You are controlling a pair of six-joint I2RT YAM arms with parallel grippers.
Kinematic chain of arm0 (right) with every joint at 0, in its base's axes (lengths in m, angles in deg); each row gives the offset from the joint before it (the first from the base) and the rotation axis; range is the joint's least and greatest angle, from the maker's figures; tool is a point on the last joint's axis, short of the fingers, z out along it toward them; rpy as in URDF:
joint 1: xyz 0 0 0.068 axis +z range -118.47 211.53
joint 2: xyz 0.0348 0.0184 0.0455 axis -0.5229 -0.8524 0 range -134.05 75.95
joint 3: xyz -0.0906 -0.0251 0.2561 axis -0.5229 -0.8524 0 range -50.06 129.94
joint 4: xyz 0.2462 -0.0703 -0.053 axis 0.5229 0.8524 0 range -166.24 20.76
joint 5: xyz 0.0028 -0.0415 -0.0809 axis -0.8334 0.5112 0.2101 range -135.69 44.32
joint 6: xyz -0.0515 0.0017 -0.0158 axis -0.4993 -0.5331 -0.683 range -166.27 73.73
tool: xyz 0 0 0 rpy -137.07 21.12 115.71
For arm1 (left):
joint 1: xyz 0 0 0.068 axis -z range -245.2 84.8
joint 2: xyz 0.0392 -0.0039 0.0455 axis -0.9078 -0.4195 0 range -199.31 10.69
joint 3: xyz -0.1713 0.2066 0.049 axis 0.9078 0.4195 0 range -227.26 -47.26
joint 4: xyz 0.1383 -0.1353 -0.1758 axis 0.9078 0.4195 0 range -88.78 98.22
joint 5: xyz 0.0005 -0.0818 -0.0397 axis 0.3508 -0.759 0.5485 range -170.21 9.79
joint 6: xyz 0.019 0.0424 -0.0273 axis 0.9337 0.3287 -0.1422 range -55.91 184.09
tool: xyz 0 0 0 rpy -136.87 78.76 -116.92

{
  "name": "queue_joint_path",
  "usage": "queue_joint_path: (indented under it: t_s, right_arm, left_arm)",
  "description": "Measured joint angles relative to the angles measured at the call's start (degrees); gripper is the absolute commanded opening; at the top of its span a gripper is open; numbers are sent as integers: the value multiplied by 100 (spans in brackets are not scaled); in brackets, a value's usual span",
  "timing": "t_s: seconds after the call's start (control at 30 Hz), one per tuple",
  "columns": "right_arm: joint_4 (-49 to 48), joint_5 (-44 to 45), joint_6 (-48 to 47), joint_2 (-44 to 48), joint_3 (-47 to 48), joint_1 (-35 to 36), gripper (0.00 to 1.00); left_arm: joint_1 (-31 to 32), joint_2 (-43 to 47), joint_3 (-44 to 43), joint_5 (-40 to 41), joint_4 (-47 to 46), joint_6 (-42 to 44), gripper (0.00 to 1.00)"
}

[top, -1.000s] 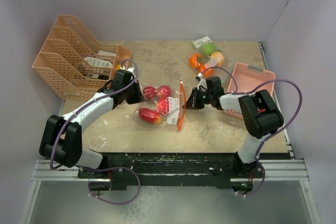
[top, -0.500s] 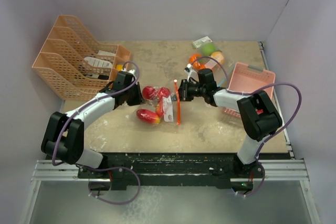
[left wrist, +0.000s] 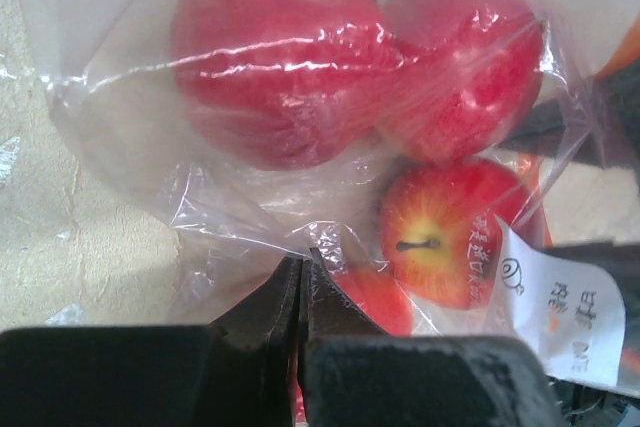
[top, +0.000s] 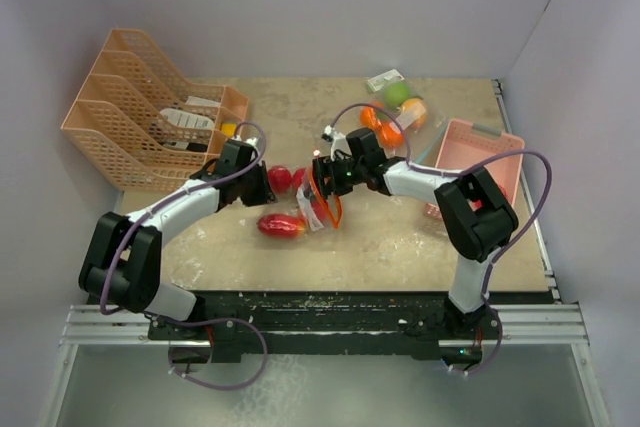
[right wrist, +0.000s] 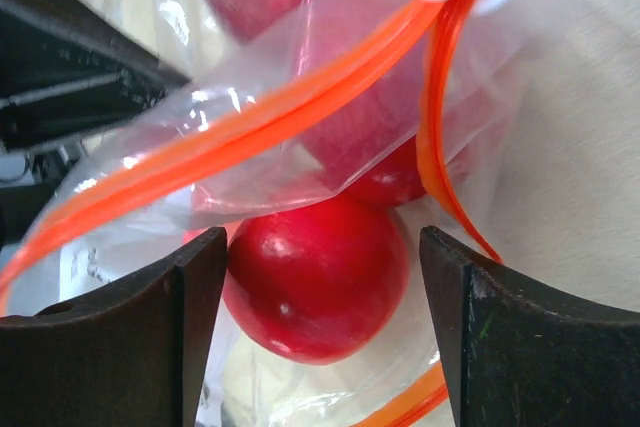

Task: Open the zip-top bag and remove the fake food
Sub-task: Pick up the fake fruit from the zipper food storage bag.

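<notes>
The clear zip-top bag (top: 312, 209) with an orange zip strip lies mid-table, its mouth gaping toward the right. It holds the fake food, several red apples (top: 282, 224). My left gripper (top: 262, 185) is shut on a fold of the bag's film (left wrist: 120, 97), its tips (left wrist: 303, 262) pinched together below the apples (left wrist: 275, 47). My right gripper (top: 322, 175) stands open at the bag's mouth. In the right wrist view the orange zip (right wrist: 300, 107) curls above it. A red apple (right wrist: 330, 297) sits between the wide-apart fingers of that gripper (right wrist: 322, 252), untouched on the right side.
An orange file rack (top: 130, 117) fills the back left. A pink basket (top: 480, 152) stands at the right edge. Oranges and a green apple (top: 395, 107) lie in clear plastic at the back, behind my right arm.
My right gripper has moved left to the bag's mouth and gone from shut to open. The orange zip edge has bunched leftward. The left gripper has kept its hold.
</notes>
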Motion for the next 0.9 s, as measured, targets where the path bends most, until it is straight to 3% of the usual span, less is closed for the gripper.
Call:
queue_joint_path:
  t_s: [0.3, 0.43, 0.5, 0.73, 0.9]
  right_arm:
    - [654, 420, -629, 17, -4, 409, 84]
    - [730, 533, -782, 28, -4, 503, 63]
    - [789, 586, -826, 70, -17, 514, 58]
    - [1316, 960, -826, 334, -44, 385, 57]
    - [1690, 973, -791, 826, -131, -424, 57]
  left_arm:
    - [0, -153, 13, -114, -116, -7, 0]
    - [0, -216, 13, -149, -125, -7, 0]
    - [0, -227, 13, -153, -125, -4, 0]
    - [0, -240, 13, -162, -125, -7, 0]
    - [0, -240, 15, -177, -125, -7, 0]
